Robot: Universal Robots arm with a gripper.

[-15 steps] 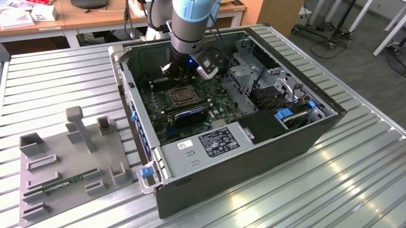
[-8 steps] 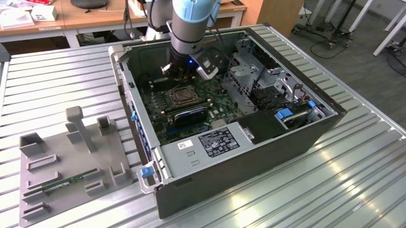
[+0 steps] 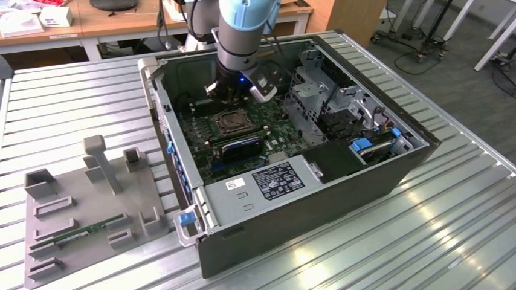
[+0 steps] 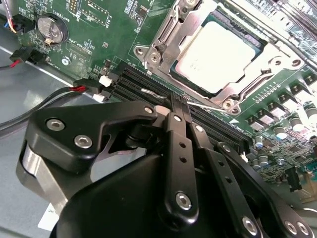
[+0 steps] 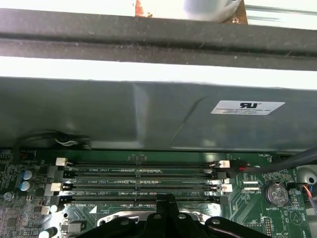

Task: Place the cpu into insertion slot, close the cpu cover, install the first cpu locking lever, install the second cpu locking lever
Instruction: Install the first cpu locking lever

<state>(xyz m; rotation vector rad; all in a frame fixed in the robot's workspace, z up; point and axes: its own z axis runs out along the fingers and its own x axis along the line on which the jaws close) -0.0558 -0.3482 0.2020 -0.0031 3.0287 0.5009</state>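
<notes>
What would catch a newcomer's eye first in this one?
The open computer case lying on the slatted metal table, with the arm reaching down inside it. In the second wrist view, the black gripper hangs shut beside the socket, where the cpu already sits framed by the cpu cover.

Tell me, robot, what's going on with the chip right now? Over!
Gripper shut, empty, at the memory slots beside the socket. Cpu seated in the socket, cpu cover closed over it. Nothing blocking. Over.
</notes>
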